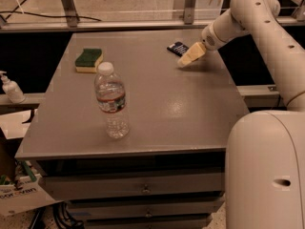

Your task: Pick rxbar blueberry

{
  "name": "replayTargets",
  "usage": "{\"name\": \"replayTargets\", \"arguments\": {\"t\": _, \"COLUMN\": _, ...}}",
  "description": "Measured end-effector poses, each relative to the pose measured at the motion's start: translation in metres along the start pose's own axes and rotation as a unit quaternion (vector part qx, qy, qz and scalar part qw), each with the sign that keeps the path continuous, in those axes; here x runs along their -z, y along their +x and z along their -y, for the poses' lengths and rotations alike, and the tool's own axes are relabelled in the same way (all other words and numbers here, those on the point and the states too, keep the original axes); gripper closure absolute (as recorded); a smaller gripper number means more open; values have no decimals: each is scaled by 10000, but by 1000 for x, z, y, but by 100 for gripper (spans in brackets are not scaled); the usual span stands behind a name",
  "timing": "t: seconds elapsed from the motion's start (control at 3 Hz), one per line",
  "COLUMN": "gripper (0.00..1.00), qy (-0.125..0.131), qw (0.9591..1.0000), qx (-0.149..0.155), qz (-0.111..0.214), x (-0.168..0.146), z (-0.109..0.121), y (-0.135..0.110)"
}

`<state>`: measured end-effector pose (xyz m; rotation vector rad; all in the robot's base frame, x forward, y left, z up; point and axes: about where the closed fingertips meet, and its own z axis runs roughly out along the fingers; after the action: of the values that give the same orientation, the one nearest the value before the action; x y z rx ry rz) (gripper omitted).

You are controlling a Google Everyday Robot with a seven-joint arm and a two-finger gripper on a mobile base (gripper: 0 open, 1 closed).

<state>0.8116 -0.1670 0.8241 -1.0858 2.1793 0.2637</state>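
The rxbar blueberry (pixel 178 47) is a small flat dark navy bar with white lettering. It lies flat at the far right of the grey table (pixel 157 104). My gripper (pixel 189 57) hangs at the end of the white arm, just right of and in front of the bar, low over the table. Its cream-coloured fingers (pixel 191 54) point down and left toward the bar and partly cover the bar's near right corner. The bar rests on the table.
A clear water bottle (pixel 111 100) with a white cap stands upright at the front left of the table. A green-and-yellow sponge (pixel 88 60) lies at the far left. A pump bottle (pixel 9 87) stands off the table to the left. Drawers sit below.
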Motion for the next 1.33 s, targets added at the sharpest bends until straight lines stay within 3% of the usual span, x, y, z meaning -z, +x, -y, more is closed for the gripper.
{"name": "replayTargets", "arguments": {"t": 0.33, "gripper": 18, "qy": -22, "qw": 9999, "qx": -115, "qz": -46, "x": -3, "z": 2, "y": 6}}
{"name": "replayTargets", "arguments": {"t": 1.33, "gripper": 87, "qy": -57, "qw": 9996, "qx": -218, "qz": -158, "x": -3, "z": 2, "y": 9}}
